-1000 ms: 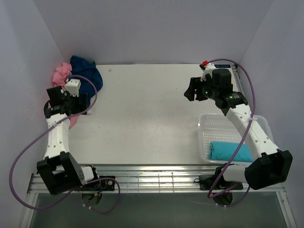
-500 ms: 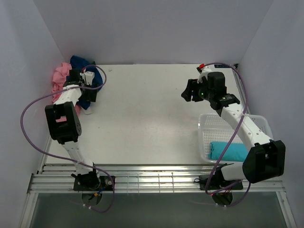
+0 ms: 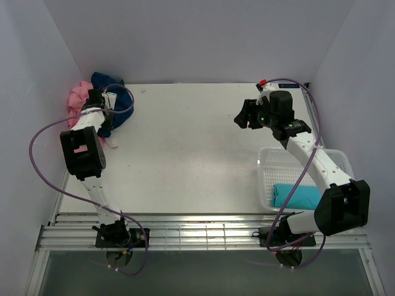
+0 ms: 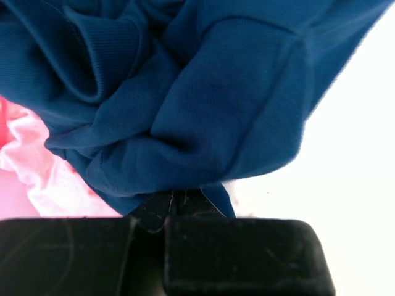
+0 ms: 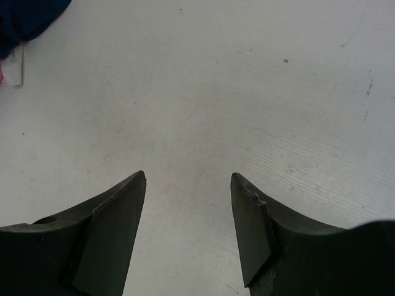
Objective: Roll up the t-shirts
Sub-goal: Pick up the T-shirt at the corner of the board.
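Note:
A crumpled navy blue t-shirt [image 3: 118, 97] lies in the far left corner against a pink t-shirt [image 3: 76, 96]. My left gripper [image 3: 99, 103] is at the pile's near edge, shut on a fold of the navy t-shirt [image 4: 203, 111]. Its closed fingertips [image 4: 174, 202] pinch the cloth, with pink cloth [image 4: 37, 154] beside them. My right gripper [image 3: 244, 117] hovers open over bare table at the far right, nothing between its fingers [image 5: 188, 179]. A corner of the navy t-shirt [image 5: 24, 17] shows far ahead of it. A rolled teal t-shirt [image 3: 300, 196] lies in the basket.
A white mesh basket [image 3: 271, 155] stands at the near right, under my right arm. Grey walls close in the table on the left, back and right. A metal rail [image 3: 203, 231] runs along the near edge.
My left arm reached forward to the pile and its gripper went from open to shut on the navy t-shirt. My right gripper drifted slightly left, still open.

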`<act>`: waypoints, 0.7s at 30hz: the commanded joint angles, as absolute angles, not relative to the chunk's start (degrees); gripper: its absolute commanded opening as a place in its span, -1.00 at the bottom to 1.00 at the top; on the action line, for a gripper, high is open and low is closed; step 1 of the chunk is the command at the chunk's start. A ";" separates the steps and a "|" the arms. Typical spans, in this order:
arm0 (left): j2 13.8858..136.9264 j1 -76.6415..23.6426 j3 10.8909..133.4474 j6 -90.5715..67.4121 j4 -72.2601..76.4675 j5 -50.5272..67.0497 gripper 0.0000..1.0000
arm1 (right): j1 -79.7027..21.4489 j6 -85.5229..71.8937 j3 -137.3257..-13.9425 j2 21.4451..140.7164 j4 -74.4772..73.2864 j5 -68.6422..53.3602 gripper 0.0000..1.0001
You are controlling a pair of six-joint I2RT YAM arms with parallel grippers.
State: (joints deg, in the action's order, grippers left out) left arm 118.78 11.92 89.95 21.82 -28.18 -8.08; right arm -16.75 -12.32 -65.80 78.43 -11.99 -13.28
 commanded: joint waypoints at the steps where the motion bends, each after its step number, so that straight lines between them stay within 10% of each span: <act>1: 109.87 12.22 93.16 20.13 -28.12 -3.79 -1.00 | -16.96 -13.10 -68.37 76.99 -10.20 -14.50 0.26; 21: 91.24 8.72 110.47 10.73 -25.76 41.62 -1.00 | -21.35 -7.65 -81.64 81.30 -12.66 -18.63 0.22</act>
State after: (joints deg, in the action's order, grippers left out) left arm 95.31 11.22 107.04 13.93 -27.70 27.42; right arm -19.92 -10.17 -77.71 80.97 -13.52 -16.88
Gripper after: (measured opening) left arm 0.013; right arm 0.612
